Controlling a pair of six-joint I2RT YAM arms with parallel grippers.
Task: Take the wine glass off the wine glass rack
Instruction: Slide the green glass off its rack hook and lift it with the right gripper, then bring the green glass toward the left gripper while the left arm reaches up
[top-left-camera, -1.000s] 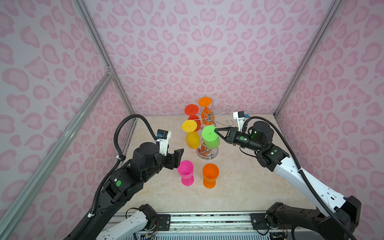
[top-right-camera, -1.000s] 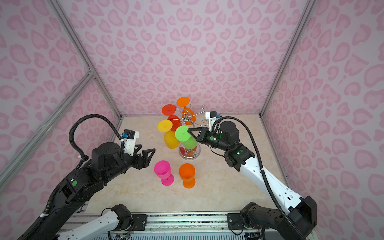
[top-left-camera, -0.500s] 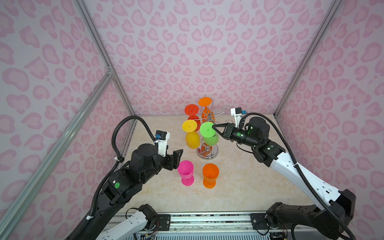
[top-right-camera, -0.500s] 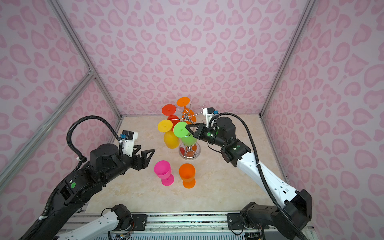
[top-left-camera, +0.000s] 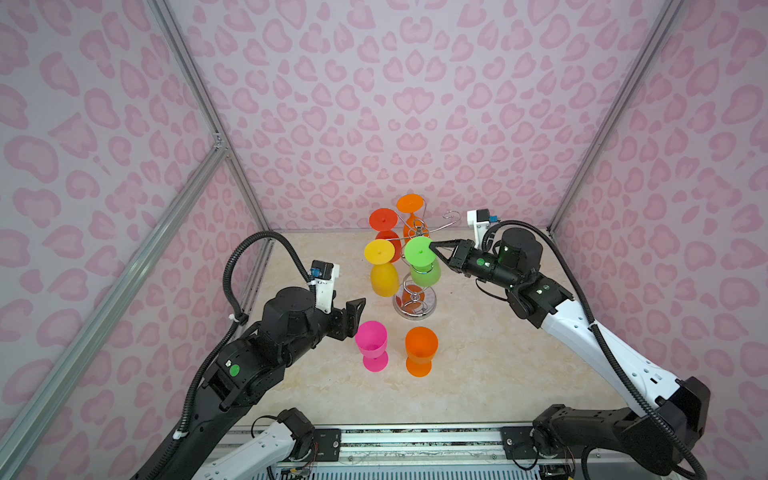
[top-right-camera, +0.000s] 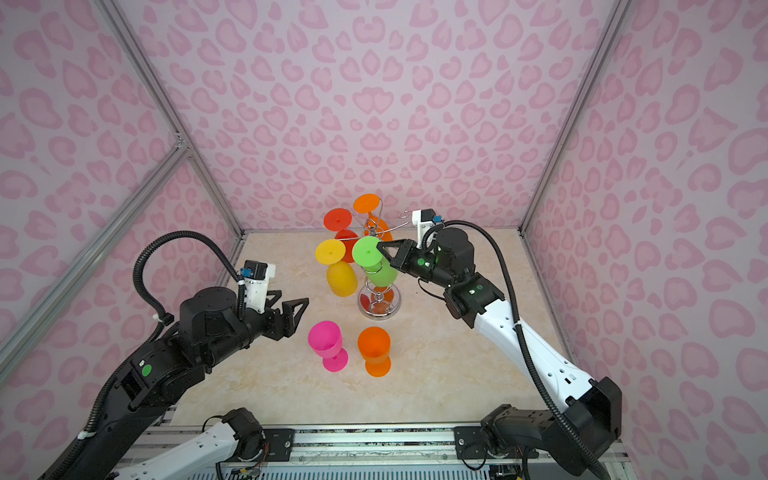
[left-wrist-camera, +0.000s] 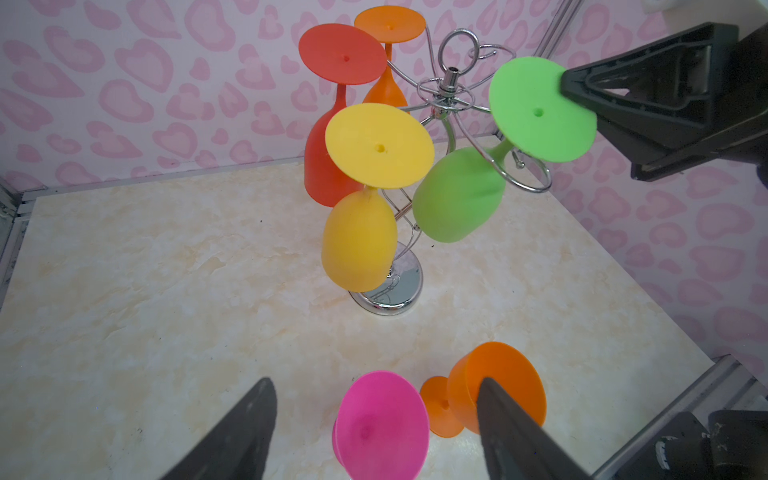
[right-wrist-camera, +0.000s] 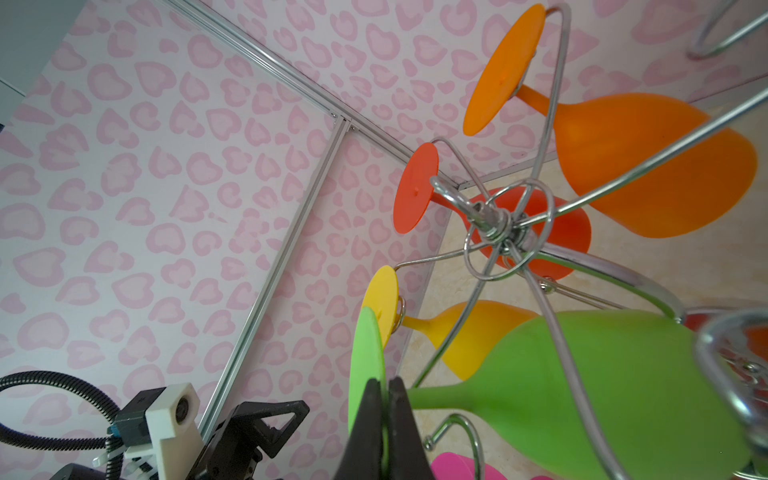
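Bare tabletop (top-left-camera: 498, 353) lies open to the right of the rack (top-left-camera: 415, 309). A yellow glass (top-left-camera: 382, 278) crowds the green glass (top-left-camera: 419, 251) on its left. The right gripper (top-left-camera: 432, 246) pinches the green glass's foot rim, its stem tilted in a rack arm. The left gripper (top-right-camera: 293, 299) gapes, holding nothing.

Marbled tabletop (top-left-camera: 498, 370) — on it the wine glass rack (top-left-camera: 417, 309), pink glass (top-left-camera: 371, 345), orange glass (top-left-camera: 421, 349).

Rack: wine glass rack (left-wrist-camera: 448, 89), chrome, on my tabletop (left-wrist-camera: 166, 270).
Hanging, foot up: red glass (left-wrist-camera: 322, 166), hanging orange glass (left-wrist-camera: 388, 25), yellow glass (left-wrist-camera: 359, 241), green glass (left-wrist-camera: 457, 195).
Right gripper (left-wrist-camera: 566, 86): I see it clamped on the green glass's foot rim.
Left gripper (left-wrist-camera: 374, 380): my jaws stand wide apart.
Standing on the tabletop: pink glass (left-wrist-camera: 380, 424) and standing orange glass (left-wrist-camera: 505, 382), near my fingers (left-wrist-camera: 511, 428).
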